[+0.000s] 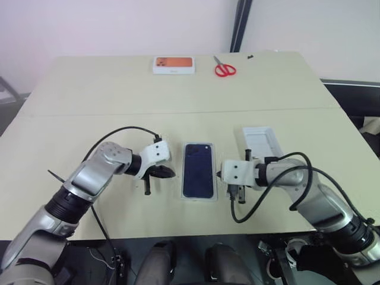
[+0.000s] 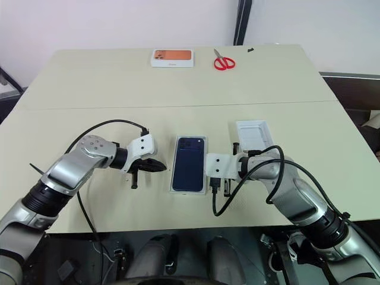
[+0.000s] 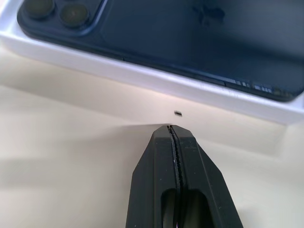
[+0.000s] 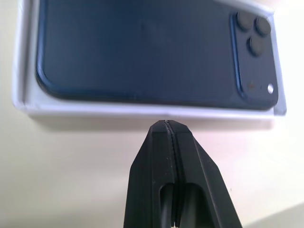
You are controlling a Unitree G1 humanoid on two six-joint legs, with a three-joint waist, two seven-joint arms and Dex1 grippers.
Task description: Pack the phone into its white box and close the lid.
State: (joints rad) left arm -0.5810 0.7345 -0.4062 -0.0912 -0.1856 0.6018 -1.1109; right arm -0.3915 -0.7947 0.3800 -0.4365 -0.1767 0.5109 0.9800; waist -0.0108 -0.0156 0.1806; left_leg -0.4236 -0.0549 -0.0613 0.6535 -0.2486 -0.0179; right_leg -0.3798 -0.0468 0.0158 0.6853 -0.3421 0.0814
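Both grippers flank the box with fingers pressed shut, holding nothing: left gripper (image 1: 169, 173) at nine o'clock, right gripper (image 1: 219, 174) at three. Between them the phone (image 1: 198, 169) lies back-up inside the white box (image 4: 26, 107). No writing is legible anywhere. At one o'clock sits a white tray (image 1: 260, 141), partly hidden behind the right wrist.

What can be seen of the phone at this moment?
The phone is a slim dark navy slab with rounded corners and a glossy back. It lies flat, back up, inside the white box, whose low rim shows all around it. Its three-lens camera cluster sits at the corner farthest from the robot, toward its left. No lid covers it. The left gripper and right gripper flank the box, jaws shut, not touching the phone.
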